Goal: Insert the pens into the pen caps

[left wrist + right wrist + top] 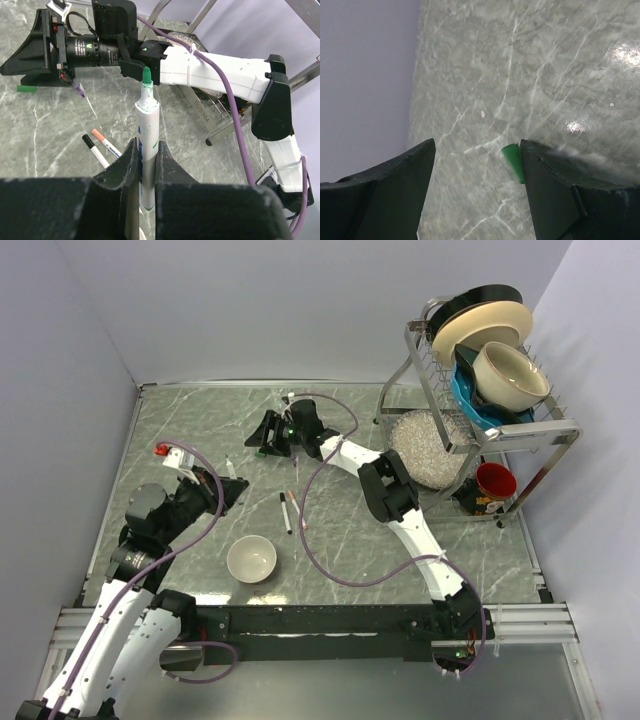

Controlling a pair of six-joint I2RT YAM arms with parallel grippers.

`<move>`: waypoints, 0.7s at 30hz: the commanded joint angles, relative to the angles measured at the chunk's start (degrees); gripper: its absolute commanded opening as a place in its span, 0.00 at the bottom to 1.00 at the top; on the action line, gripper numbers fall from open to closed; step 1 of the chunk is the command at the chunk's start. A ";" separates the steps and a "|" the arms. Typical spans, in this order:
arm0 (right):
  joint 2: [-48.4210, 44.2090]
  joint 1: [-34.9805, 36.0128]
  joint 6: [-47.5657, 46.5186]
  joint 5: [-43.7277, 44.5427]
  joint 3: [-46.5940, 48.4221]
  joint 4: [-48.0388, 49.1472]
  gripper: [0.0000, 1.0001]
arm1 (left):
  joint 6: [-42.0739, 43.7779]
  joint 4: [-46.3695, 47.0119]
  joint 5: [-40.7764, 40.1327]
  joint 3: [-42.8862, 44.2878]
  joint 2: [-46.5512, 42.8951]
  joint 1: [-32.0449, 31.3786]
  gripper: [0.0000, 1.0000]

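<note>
Grey marbled bench (pixel 215 420) carries a dish rack (pixel 520 435) at the far right and a white bowl (pixel 251 559) near the arm bases. Right gripper (pixel 477 145): jaws spread apart, low over the far bench. The green cap (pixel 512 161) lies on the bench between them, just beside the inner face of one jaw, not gripped. Left gripper (pixel 146 150): jaws clenched on the green pen (pixel 148 117), barrel between them, green tip projecting past them. Black-tipped pen (pixel 284 512) and orange-tipped pen (pixel 296 510) lie side by side mid-bench, outside both sets of jaws.
</note>
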 commanded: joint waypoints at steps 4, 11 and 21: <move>-1.15 0.26 -5.72 0.04 1.24 -6.30 0.77 | -1.16 1.70 0.67 0.18 -0.52 -0.03 0.01; 0.08 1.40 -8.62 -4.44 3.70 -6.22 0.76 | -1.16 1.53 0.32 0.09 -0.96 -0.03 0.01; -0.98 3.16 -14.42 -8.39 1.68 -8.67 0.73 | -0.81 1.35 -0.12 0.44 -0.70 -0.03 0.01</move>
